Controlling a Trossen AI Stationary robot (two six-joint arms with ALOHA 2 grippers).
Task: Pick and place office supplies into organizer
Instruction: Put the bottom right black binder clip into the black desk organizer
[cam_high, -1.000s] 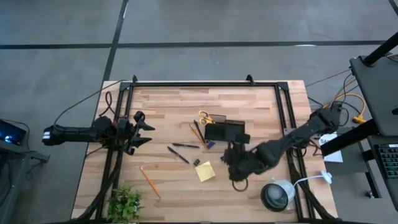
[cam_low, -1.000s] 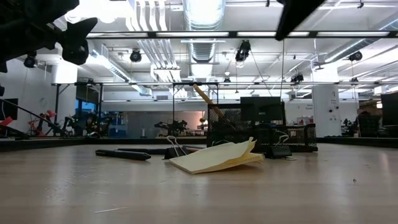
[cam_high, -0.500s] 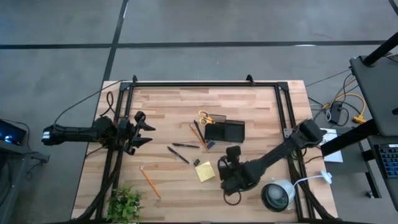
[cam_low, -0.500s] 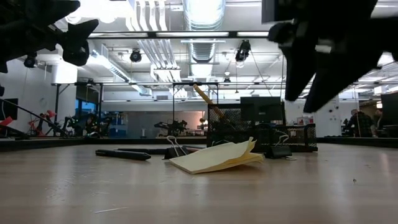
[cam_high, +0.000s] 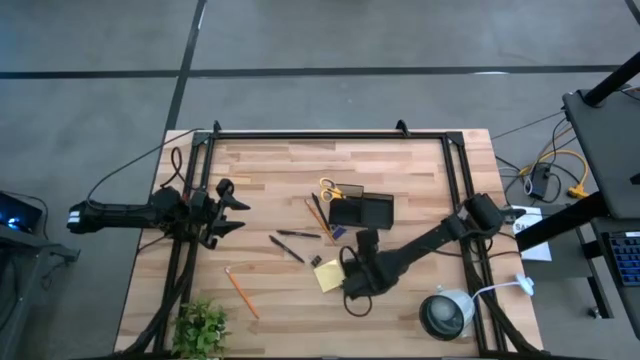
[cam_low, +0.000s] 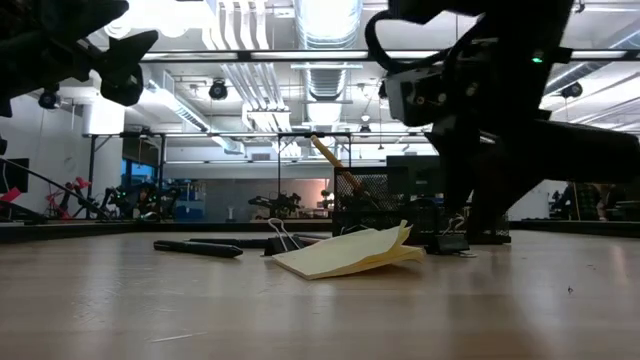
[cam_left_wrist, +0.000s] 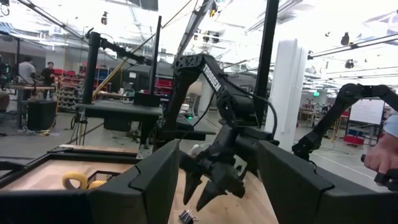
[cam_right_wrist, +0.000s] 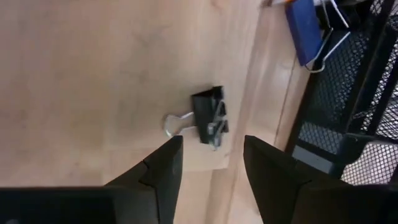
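Right gripper (cam_high: 352, 283) lowered by sticky pad (cam_high: 328, 275), jaws apart over binder clip (cam_right_wrist: 208, 116); pickup next.

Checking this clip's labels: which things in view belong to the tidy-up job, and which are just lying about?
Job:
organizer
scissors
sticky-note pad
binder clip
pens
orange pencil
right gripper, open over the clip

Lying about:
lamp
plant
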